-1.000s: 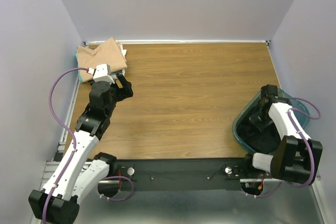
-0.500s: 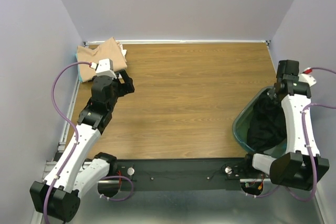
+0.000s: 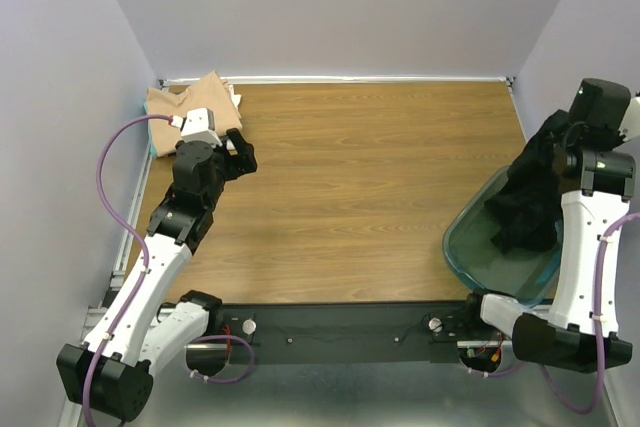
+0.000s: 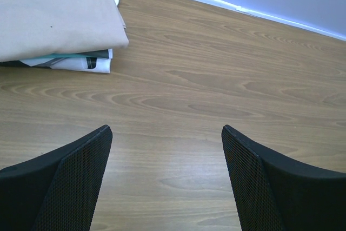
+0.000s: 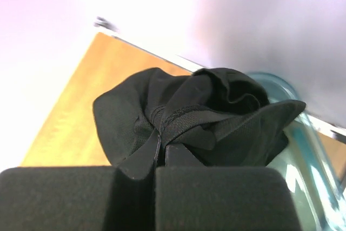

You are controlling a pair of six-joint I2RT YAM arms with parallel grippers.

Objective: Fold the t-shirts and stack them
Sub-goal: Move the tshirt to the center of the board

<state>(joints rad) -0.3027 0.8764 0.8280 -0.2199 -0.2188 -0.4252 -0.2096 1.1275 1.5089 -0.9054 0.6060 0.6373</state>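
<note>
A black t-shirt (image 3: 532,197) hangs bunched from my right gripper (image 3: 562,137), raised above the teal bin (image 3: 465,252). In the right wrist view the jaws are pressed together on a fold of this black t-shirt (image 5: 184,117), with my right gripper (image 5: 164,145) shut on it. A tan t-shirt (image 3: 192,102) lies folded on top of a stack at the table's far left corner. In the left wrist view the tan t-shirt (image 4: 51,14) rests on pale shirts (image 4: 81,61). My left gripper (image 3: 240,155) hovers beside that stack, and this left gripper (image 4: 165,133) is open and empty.
The clear teal bin sits at the right near edge of the wooden table (image 3: 360,177), its far end still under the hanging cloth. Purple walls close in the left, far and right sides. A white strip (image 4: 227,6) runs along the table's far edge.
My right arm has risen and drawn the black t-shirt up out of the bin, its jaws closing on the cloth. The left arm edged slightly toward the stack.
</note>
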